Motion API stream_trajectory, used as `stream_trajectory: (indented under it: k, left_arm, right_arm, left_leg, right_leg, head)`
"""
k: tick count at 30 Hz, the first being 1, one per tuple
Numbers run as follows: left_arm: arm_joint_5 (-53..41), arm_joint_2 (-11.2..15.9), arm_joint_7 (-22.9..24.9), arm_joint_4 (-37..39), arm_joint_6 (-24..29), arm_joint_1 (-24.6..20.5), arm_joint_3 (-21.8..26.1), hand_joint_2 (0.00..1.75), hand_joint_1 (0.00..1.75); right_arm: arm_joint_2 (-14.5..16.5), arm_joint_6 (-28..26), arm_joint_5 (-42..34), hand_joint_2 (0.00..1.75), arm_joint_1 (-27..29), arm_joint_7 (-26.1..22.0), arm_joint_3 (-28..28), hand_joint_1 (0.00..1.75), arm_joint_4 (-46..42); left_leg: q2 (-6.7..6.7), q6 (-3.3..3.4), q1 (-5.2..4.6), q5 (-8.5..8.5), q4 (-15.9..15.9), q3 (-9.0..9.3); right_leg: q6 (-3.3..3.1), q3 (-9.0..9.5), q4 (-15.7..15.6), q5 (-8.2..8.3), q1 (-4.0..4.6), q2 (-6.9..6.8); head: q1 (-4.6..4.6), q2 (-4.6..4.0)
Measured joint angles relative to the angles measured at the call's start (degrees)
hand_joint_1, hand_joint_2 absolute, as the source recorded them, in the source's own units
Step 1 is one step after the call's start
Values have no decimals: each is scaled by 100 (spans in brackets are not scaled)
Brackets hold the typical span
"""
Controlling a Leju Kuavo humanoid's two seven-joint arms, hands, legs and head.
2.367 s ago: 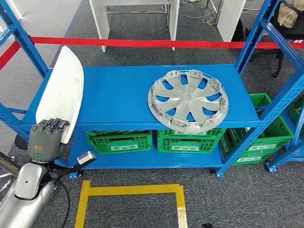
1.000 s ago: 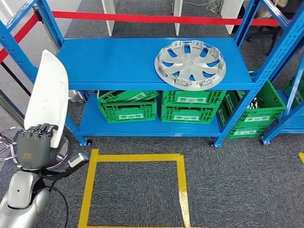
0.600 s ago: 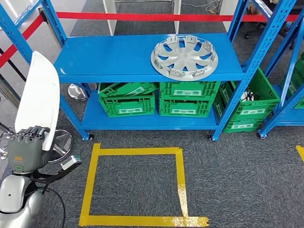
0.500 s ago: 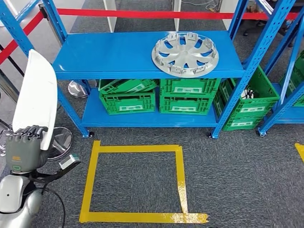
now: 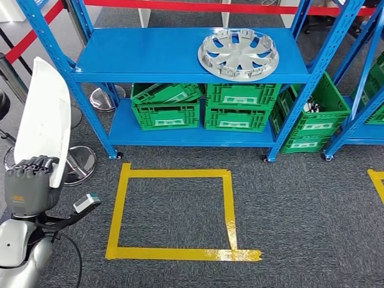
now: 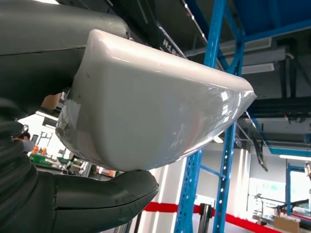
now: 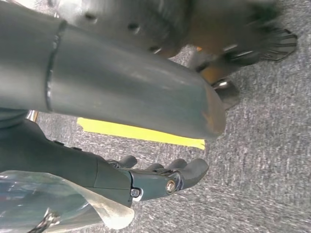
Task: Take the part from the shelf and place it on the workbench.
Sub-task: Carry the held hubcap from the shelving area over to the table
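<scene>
The left hand (image 5: 28, 183) grips the lower end of a white part (image 5: 44, 117), which stands upright, just to the left of the blue shelf (image 5: 153, 54). A silver hubcap (image 5: 238, 54) lies flat on the shelf's top board, toward its right end. Green crates (image 5: 204, 108) sit side by side on the shelf's lower board, and another crate (image 5: 312, 114) stands just past its right post. A yellow tape rectangle (image 5: 174, 213) marks the carpet in front of the shelf. A round chrome base (image 5: 80, 163) rests on the floor by the shelf's left post.
</scene>
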Motion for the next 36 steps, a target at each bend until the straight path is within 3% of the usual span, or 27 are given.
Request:
stream_trajectory:
  k: [2,4,5,7,9,10,11,12,15,17,19,20,22,24,25,26,27,28,29,31,33,34,35,36]
  left_arm:
    - [2,1,-10,-32,1,-4,3,175,175]
    - [4,2,-15,-44,2,-4,4,175,175]
    - [5,3,-16,-45,2,2,4,175,175]
    - [5,8,-17,-45,2,10,5,175,175]
    - [5,9,-17,-45,2,15,6,175,175]
    - [5,9,-17,-45,2,19,5,175,175]
    - [5,8,-17,-45,2,22,5,175,175]
    - [5,8,-17,-45,2,24,5,175,175]
    - [5,8,-16,-53,2,21,6,175,175]
    - [5,9,-16,-63,2,19,7,175,175]
    - [5,10,-17,-67,2,18,7,175,175]
    - [5,9,-17,-68,2,12,7,175,175]
    - [5,4,-18,-73,2,2,5,175,175]
    - [5,-1,-18,-77,2,-4,4,175,175]
    - [4,-3,-17,-77,2,-5,4,175,175]
    - [4,-5,-18,-76,2,-6,4,175,175]
    - [3,-7,-20,-76,2,-6,3,175,175]
    - [4,-8,-22,-76,2,-7,2,175,175]
    - [4,-9,-25,-76,2,-9,1,175,175]
    - [6,-10,-28,-76,2,-19,0,175,175]
    - [-4,-15,-34,-76,2,-37,-3,175,175]
    - [-9,-16,-37,-75,2,-44,-5,175,175]
    - [-14,-16,-39,-74,2,-49,-6,175,175]
    - [-14,-11,-39,-72,2,-52,-6,175,175]
  right_arm:
    - [1,-1,-3,0,-8,-3,-1,0,0]
    - [4,-1,-6,0,1,-4,-1,0,1]
    - [8,-1,-7,0,5,-4,-1,0,1]
    - [14,-4,-10,0,8,-3,-2,0,2]
    - [14,-7,-13,0,3,-4,-5,0,2]
    - [14,-7,-14,0,1,-4,-9,0,2]
    - [15,-6,-14,0,0,-4,-14,0,2]
    - [15,-5,-14,0,2,-4,-20,0,2]
    - [19,-3,-14,0,1,-4,-39,0,2]
    - [23,-4,-14,0,-4,-5,-46,0,3]
    - [25,-4,-14,0,3,-5,-51,0,5]
    - [25,-4,-14,0,8,-4,-53,0,8]
    - [25,-4,-14,0,12,-2,-55,0,13]
    - [25,-4,-14,0,9,2,-55,0,13]
    - [25,-4,-14,0,9,5,-55,0,13]
    - [25,-5,-14,0,9,8,-55,0,14]
    - [25,-8,-14,0,9,12,-56,0,14]
    - [24,-11,-14,0,6,17,-56,0,15]
    - [23,-16,-14,0,-2,22,-57,0,15]
    - [20,-25,-14,0,-22,33,-57,0,15]
    - [19,-32,-14,0,-28,44,-57,0,15]
    - [21,-34,-14,0,-21,52,-57,0,16]
    - [24,-35,-15,0,-19,60,-57,0,17]
    - [27,-36,-14,0,-20,65,-57,0,19]
  left_leg:
    - [1,-50,-12,102,46,-75]
    - [-2,-98,0,169,46,-101]
    - [-6,-129,8,72,99,-121]
    - [-12,-189,26,-432,535,-220]
    - [-12,-224,37,-994,1331,-360]
    - [-12,-226,41,-1109,1641,-380]
    - [-12,-218,42,-1109,1775,-322]
    - [-13,-197,39,-1005,1661,-161]
    - [-37,-78,8,-705,522,610]
    - [-52,-24,-31,-693,108,807]
    - [-45,12,-43,-626,8,787]
    - [-34,41,-36,-575,-41,769]
    - [-8,98,-11,-476,-131,708]
    - [6,123,-19,-387,-111,581]
    - [11,121,-22,-347,-90,514]
    - [15,119,-23,-310,-67,446]
    - [19,112,-22,-274,-40,375]
    - [19,100,-20,-238,-14,308]
    - [19,82,-19,-202,16,246]
    - [17,31,-29,-121,66,146]
    - [18,-24,-33,-18,74,98]
    - [15,-53,-33,33,66,84]
    - [7,-84,-28,14,76,57]
    - [-2,-117,-24,-112,154,15]
  right_leg:
    - [-41,312,-542,-153,9,20]
    - [-125,235,-577,-130,14,6]
    - [-175,195,-570,-85,12,-9]
    - [-261,111,-561,25,6,-41]
    - [-293,0,-531,138,25,-53]
    - [-294,-72,-505,189,35,-56]
    - [-291,-163,-475,234,45,-57]
    - [-288,-246,-443,271,53,-57]
    - [-253,-423,-365,353,72,-51]
    - [-186,-512,-345,430,63,-47]
    - [-114,-574,-354,489,40,-43]
    - [-84,-620,-329,437,33,-36]
    - [-38,-782,15,88,29,-15]
    - [2,-999,734,-379,18,-5]
    - [19,-1063,1046,-510,15,-5]
    - [31,-1058,1207,-532,15,-5]
    - [35,-950,1149,-437,14,-6]
    - [33,-746,888,-273,14,-6]
    - [21,-479,498,-122,14,-5]
    - [-19,-9,-235,-3,25,3]
    - [-63,95,-481,-11,45,13]
    - [-99,32,-476,32,42,9]
    - [-145,-15,-479,87,38,-2]
    - [-201,-63,-483,154,30,-15]
  head:
    - [-2,0]
    - [-2,0]
    - [-6,0]
    - [-20,0]
    - [-28,0]
    - [-27,0]
    - [-28,0]
    - [-28,0]
    - [-24,1]
    - [-26,1]
    - [-32,0]
    - [-30,1]
    - [-2,1]
    - [28,1]
    - [32,1]
    - [36,1]
    - [41,1]
    - [42,1]
    - [44,0]
    - [38,0]
    - [35,0]
    - [36,0]
    - [37,1]
    - [26,1]
